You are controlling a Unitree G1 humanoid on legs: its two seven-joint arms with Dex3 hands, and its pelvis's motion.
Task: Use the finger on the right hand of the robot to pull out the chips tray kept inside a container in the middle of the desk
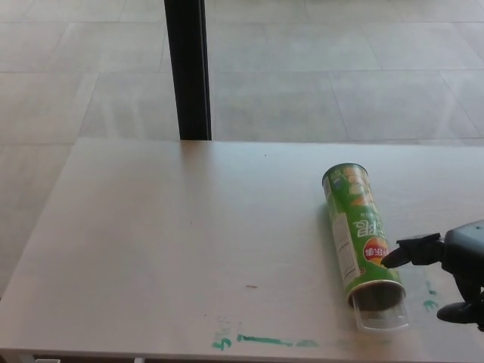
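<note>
A green chips can (357, 227) lies on its side on the desk (189, 227), right of centre, its open mouth facing the near edge. A clear plastic tray (382, 315) sticks a short way out of that mouth. My right hand (451, 268) comes in from the right edge, open, fingers spread. One finger (408, 252) points left with its tip at the can's side near the mouth; whether it touches is unclear. A lower finger (457, 311) hangs apart near the desk. The left hand is out of sight.
A black vertical post (187, 68) stands behind the desk's far edge, with tiled floor beyond. Green marker scribbles (265, 340) run along the desk's near edge, and more green marks (429, 301) lie beside my hand.
</note>
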